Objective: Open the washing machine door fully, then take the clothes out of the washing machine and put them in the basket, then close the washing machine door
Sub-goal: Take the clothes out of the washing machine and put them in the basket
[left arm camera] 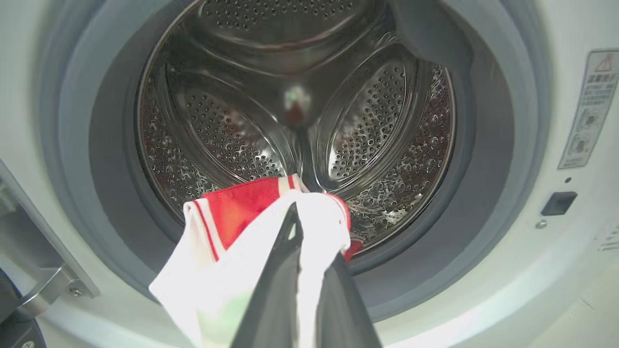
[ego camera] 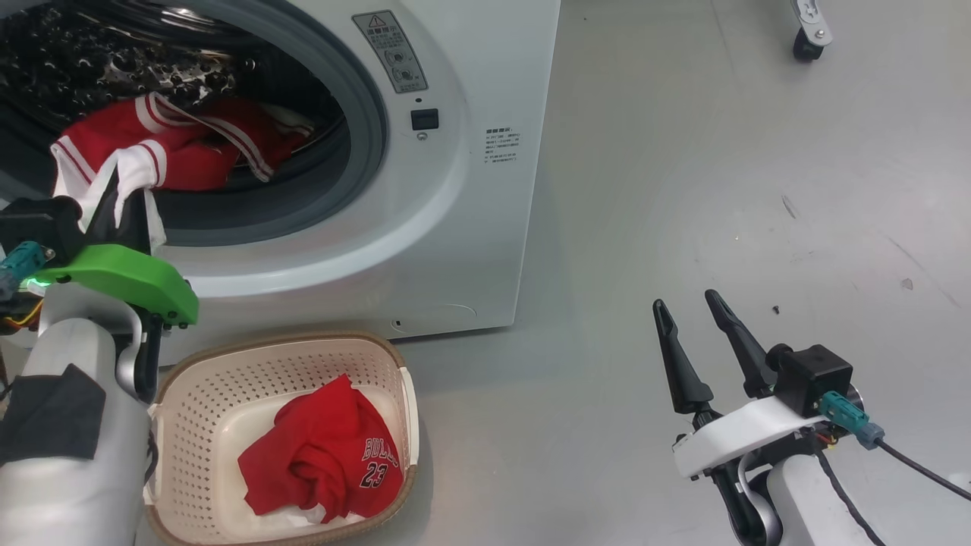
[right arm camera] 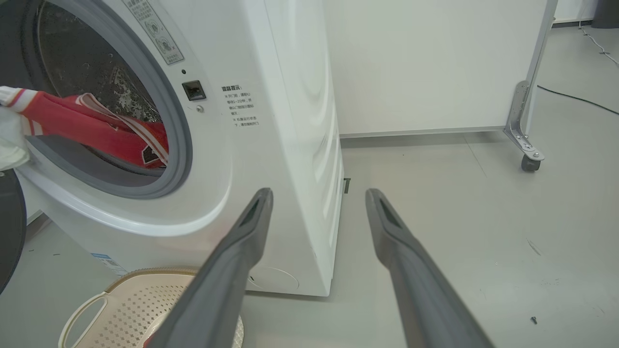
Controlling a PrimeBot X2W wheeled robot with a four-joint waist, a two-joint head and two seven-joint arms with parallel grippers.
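red jersey [ego camera: 318, 455] in the basket [ego camera: 227, 379] printed BULLS and 23, warning-triangle sticker [ego camera: 389, 51] on the washing machine [ego camera: 485, 91] front, small print unreadable

- washing machine [ego camera: 470, 227]: white body, grey mouth rim, shiny steel drum dotted with holes
- clothes [ego camera: 190, 144]: red with white striped trim, plus a white piece
- jersey [ego camera: 326, 455]: red, 23 printed in black
- basket [ego camera: 197, 394]: cream, perforated sides, brown rim
- right pincer [ego camera: 684, 299]: black fingers, white housing
- floor [ego camera: 683, 152]: pale grey

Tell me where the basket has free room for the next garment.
Free: the basket's left and far part, between its rim and the red jersey; also bare floor between basket and right gripper. Crowded: its near right corner, under the jersey.
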